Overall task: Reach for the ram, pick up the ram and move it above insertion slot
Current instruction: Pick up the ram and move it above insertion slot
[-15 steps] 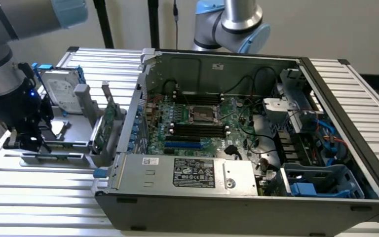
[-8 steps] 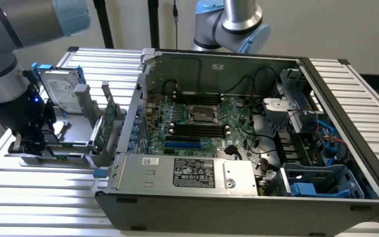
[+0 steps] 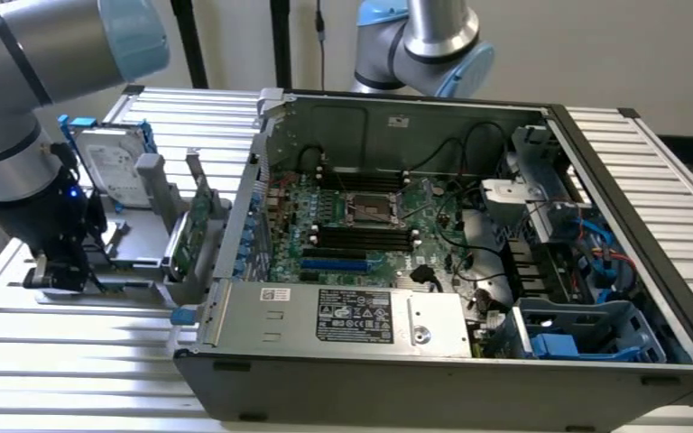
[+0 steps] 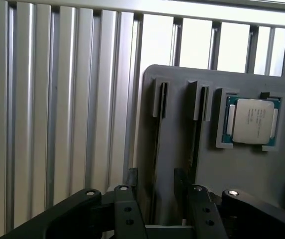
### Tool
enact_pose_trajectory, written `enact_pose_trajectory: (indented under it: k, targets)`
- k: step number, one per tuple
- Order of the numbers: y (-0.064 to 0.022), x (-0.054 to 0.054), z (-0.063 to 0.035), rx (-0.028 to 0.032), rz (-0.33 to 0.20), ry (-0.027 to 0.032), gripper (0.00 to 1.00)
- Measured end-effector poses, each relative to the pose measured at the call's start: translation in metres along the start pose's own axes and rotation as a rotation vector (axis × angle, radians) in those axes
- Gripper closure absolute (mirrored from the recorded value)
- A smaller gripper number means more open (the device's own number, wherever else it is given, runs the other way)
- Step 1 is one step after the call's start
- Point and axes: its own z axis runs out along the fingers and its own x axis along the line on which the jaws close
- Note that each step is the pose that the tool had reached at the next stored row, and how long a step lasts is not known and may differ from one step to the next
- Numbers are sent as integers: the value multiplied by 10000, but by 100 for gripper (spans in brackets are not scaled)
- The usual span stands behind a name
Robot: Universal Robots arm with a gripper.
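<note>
On the exterior view's left the jaws hang partly open, holding nothing, one on each side of the ram (image 4: 155, 149). It stands on its edge in the gray holder (image 4: 241, 179) so it is easy to pinch. Further right — the open computer (image 3: 443, 225).

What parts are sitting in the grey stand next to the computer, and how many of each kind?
Silver hard drive: 1
Big green card: 1
Square chip: 1
Thin memory sticks, standing on edge: 2
Total: 5
</note>
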Motion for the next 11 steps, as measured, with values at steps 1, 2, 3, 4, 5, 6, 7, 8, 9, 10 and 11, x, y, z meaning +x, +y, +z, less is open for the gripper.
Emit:
enact_pose_trajectory:
  k: [1, 2, 3, 4, 5, 6, 7, 8, 9, 10, 11]
  targets:
    - [0, 1, 19, 2, 0, -3, 58]
    - [0, 2, 36, 1, -1, -6, 58]
    - [-1, 2, 55, 2, -3, -9, 58]
    - [-1, 3, 72, 2, -6, -12, 58]
    - [-1, 3, 85, 3, -10, -14, 58]
    - [-2, 3, 91, 2, -15, -14, 58]
    - [-2, 2, 92, -1, -20, -13, 58]
    - [-2, 1, 93, -1, -24, -12, 58]
    - [-2, -1, 96, 0, -28, -13, 58]
    - [-1, -2, 100, 1, -33, -14, 58]
    - [-2, -4, 107, 2, -37, -15, 58]
